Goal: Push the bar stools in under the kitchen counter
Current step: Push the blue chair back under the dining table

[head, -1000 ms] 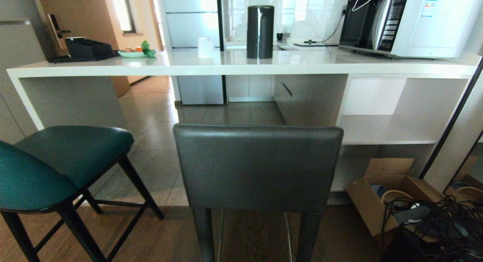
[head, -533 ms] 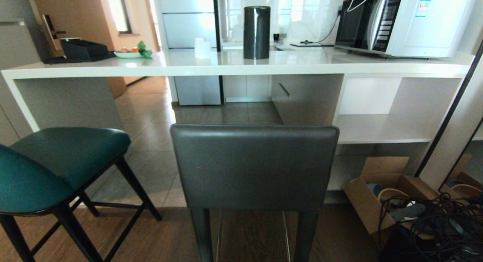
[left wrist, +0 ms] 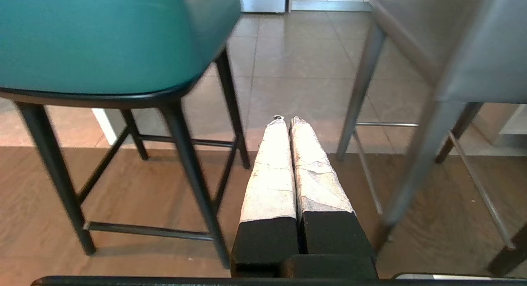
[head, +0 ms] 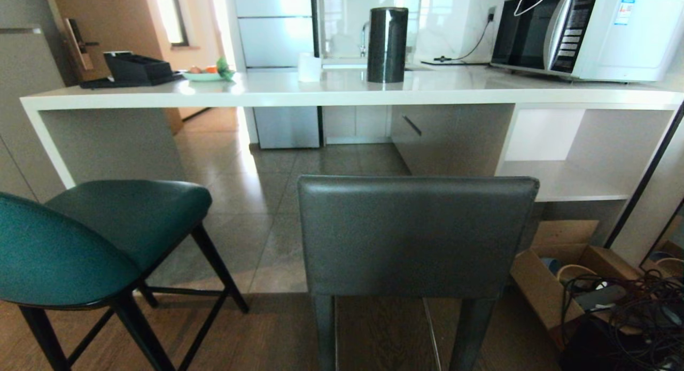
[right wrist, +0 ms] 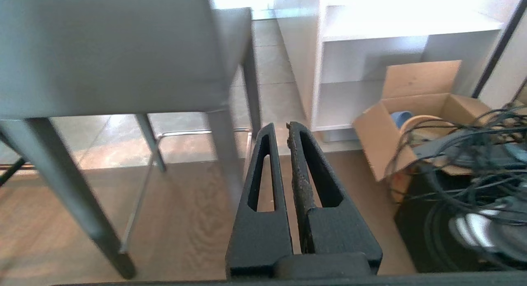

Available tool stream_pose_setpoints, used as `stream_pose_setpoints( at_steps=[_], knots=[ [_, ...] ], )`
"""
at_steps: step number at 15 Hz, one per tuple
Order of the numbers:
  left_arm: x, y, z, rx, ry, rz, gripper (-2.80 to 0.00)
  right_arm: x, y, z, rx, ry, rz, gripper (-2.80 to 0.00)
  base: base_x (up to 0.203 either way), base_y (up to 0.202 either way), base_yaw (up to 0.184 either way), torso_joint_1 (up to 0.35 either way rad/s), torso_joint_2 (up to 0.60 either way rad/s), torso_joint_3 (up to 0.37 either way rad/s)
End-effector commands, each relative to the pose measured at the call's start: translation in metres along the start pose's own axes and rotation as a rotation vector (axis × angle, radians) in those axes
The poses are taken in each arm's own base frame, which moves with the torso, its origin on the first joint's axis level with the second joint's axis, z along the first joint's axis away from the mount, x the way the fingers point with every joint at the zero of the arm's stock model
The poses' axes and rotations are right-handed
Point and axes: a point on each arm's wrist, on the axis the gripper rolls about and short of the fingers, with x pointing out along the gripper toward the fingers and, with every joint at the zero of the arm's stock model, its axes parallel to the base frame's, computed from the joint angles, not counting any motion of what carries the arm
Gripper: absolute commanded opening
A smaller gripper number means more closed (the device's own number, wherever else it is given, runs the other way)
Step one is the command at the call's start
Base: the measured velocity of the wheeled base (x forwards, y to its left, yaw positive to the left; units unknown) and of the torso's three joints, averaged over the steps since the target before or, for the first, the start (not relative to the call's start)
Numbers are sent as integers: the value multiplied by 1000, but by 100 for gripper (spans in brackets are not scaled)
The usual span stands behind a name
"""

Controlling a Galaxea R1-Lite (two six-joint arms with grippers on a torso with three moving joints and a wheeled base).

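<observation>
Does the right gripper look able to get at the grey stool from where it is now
Probably yes. The right gripper, shut, hangs low beside the grey stool, with nothing between them; the cardboard box sits off to the other side.

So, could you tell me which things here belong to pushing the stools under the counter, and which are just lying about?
For the job:
- teal stool
- dark grey stool
- kitchen counter

Lying about:
- microwave
- black cylinder
- cardboard box
- tangled cables
- black tray

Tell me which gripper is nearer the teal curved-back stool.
Left. Left gripper points at the floor gap just beside the teal curved-back stool; right gripper sits past the dark grey leather stool, by the cardboard box.
</observation>
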Motion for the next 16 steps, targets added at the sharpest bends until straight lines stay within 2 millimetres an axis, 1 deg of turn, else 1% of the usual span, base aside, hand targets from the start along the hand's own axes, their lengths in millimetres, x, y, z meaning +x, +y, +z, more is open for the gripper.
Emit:
stream_pose_setpoints(
  at_steps=[1,16],
  knots=[
    [0,0,0,0,1,1,-280,0,0,-1,0,4,0,-280,0,197,1,2,6,2],
    [0,0,0,0,1,0,-280,0,0,-1,0,4,0,-280,0,199,-2,1,3,1]
  ],
)
